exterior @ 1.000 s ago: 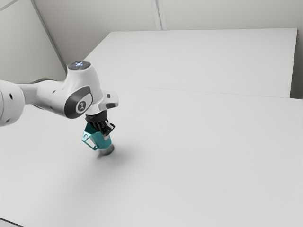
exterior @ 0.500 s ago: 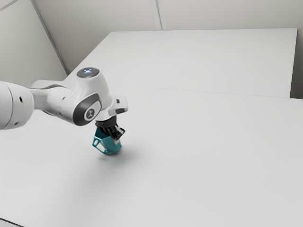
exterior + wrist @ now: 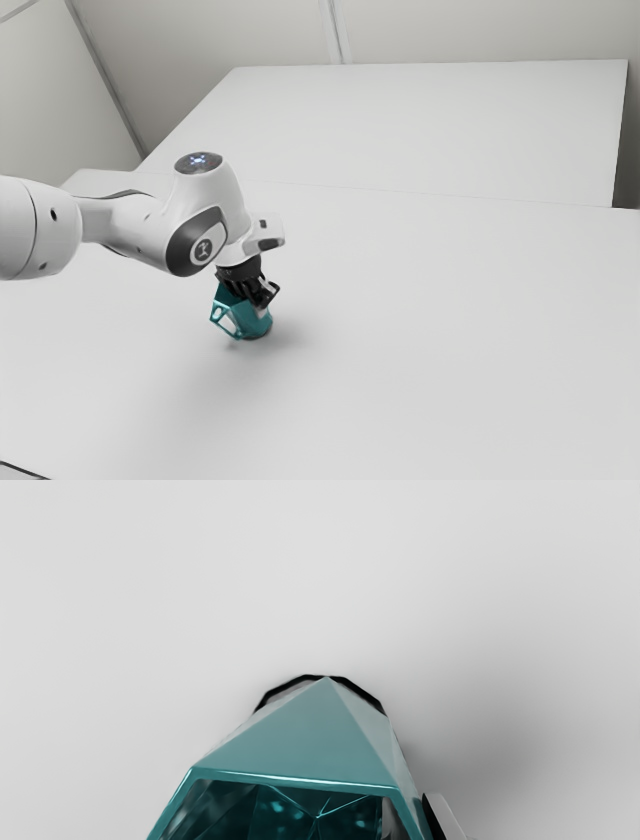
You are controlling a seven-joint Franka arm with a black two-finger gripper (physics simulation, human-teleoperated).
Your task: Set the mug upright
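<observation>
Teal faceted mug (image 3: 250,318) held low over the pale grey worktop (image 3: 450,330), nearly upright.
Compared with half a second ago, the mug has been carried a little further toward the exterior view's right and the camera, and the white arm (image 3: 132,224) has been lowered slightly with it. The mug's mouth is turned upward with a slight lean, its angular handle (image 3: 224,328) toward the exterior view's left; whether its dark-rimmed base is touching the worktop cannot be told. Beyond the worktop, a broad white surface (image 3: 420,125) is seen in front of pale walls. Part of the mug's mouth is covered by the black fingers (image 3: 269,291), which are clamped on the mug's wall, one placed outside and one inside the mouth.
</observation>
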